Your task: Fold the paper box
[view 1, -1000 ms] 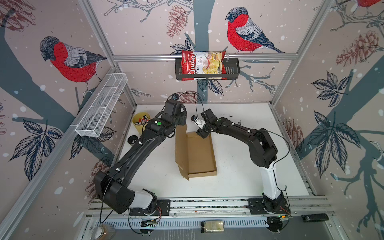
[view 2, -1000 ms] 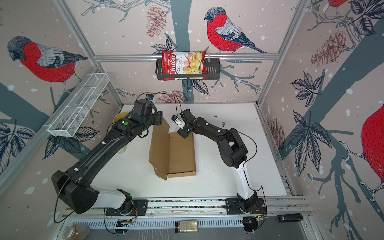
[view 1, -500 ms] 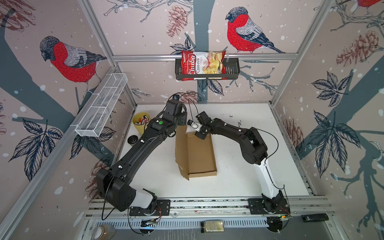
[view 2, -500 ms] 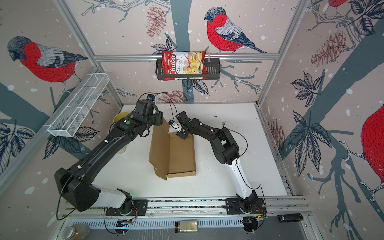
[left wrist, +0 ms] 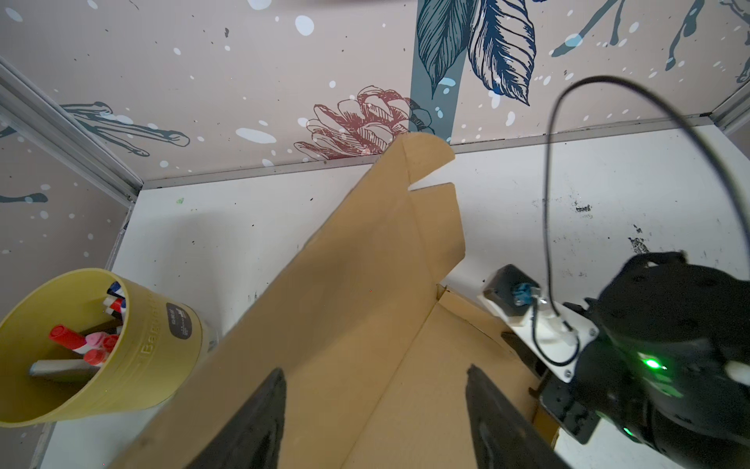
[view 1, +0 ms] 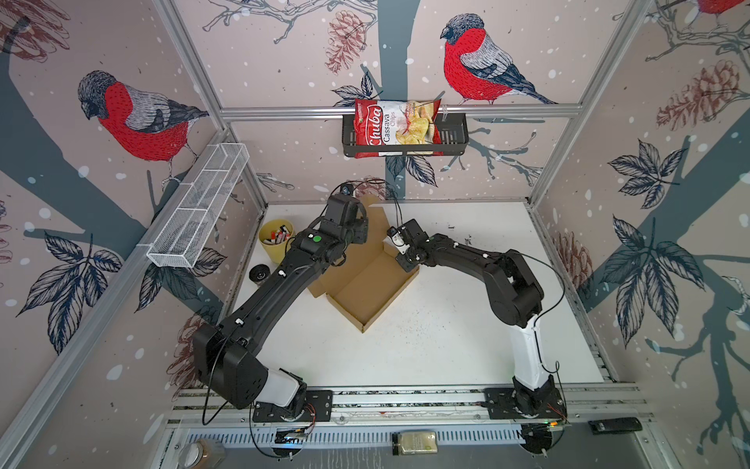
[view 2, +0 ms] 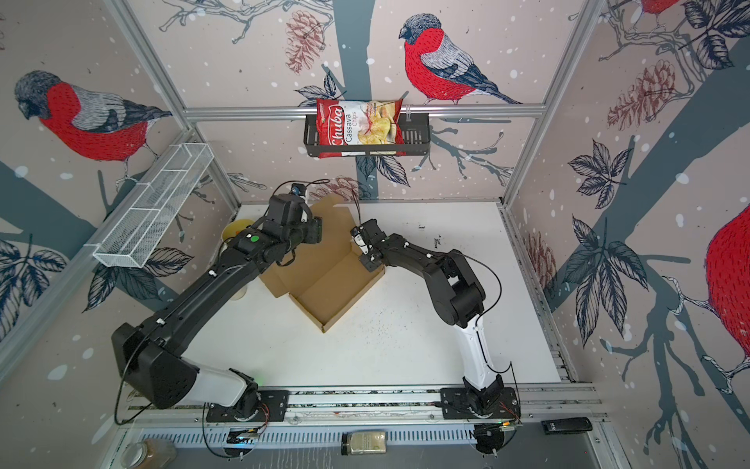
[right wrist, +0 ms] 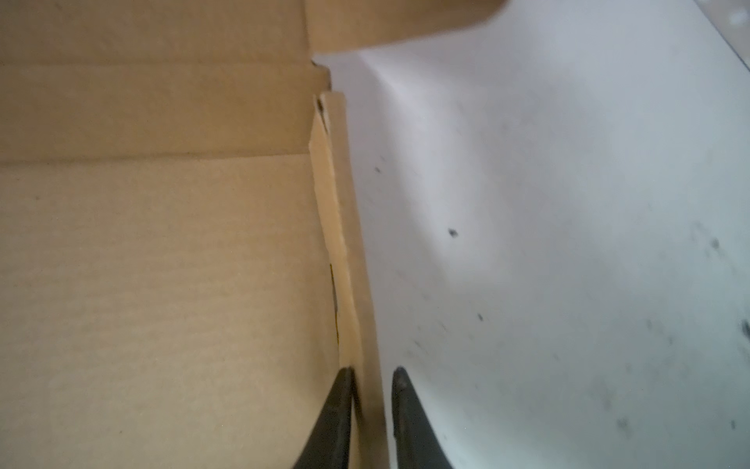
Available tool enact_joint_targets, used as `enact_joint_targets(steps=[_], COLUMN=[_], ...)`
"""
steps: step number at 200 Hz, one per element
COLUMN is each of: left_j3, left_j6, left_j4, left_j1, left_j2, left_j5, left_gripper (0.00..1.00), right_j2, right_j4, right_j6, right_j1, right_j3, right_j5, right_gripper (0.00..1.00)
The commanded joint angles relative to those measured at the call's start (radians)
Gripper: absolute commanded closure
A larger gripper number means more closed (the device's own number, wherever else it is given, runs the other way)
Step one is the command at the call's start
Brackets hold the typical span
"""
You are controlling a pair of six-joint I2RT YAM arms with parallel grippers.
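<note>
The paper box (view 1: 371,290) (view 2: 332,290) is a shallow brown cardboard tray lying diagonally on the white table, one corner toward the front. Its lid (left wrist: 365,260) stands raised at the back left. My right gripper (right wrist: 371,371) (view 1: 407,266) is at the tray's right side wall (right wrist: 345,251), one finger inside and one outside, shut on it. My left gripper (left wrist: 375,377) hangs open over the crease between lid and tray floor, holding nothing. In both top views its fingers are hidden under the arm.
A yellow cup of markers (view 1: 276,243) (left wrist: 101,345) stands left of the box, with a small black round thing (view 1: 259,273) beside it. The back wall is close behind the lid. A wire basket (view 1: 199,211) and a shelf with a chips bag (view 1: 395,130) hang on the walls.
The box has swung from square-on to diagonal, a corner now pointing forward. My right gripper has closed on the side wall. The left gripper stays open.
</note>
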Motion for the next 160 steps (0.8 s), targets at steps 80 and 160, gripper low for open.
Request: enact_joint_targets(steps=[80, 160], left_j3=[-0.052, -0.151], left_j6=[-0.005, -0.023], left_j4=[0.057, 0.148], left_j1=[0.004, 0.005], left_j2=[-0.053, -0.102], left_j5=[-0.014, 0.0], left_gripper=[0.31, 0.3], right_j2=[-0.211, -0.325], right_j4=[0.021, 0.059], right_j6=[0.49, 0.668], right_j1=[-0.053, -0.081], right_j3=[-0.376, -0.511], right_j5=[0.168, 0.135], right_gripper=[0.83, 0.77])
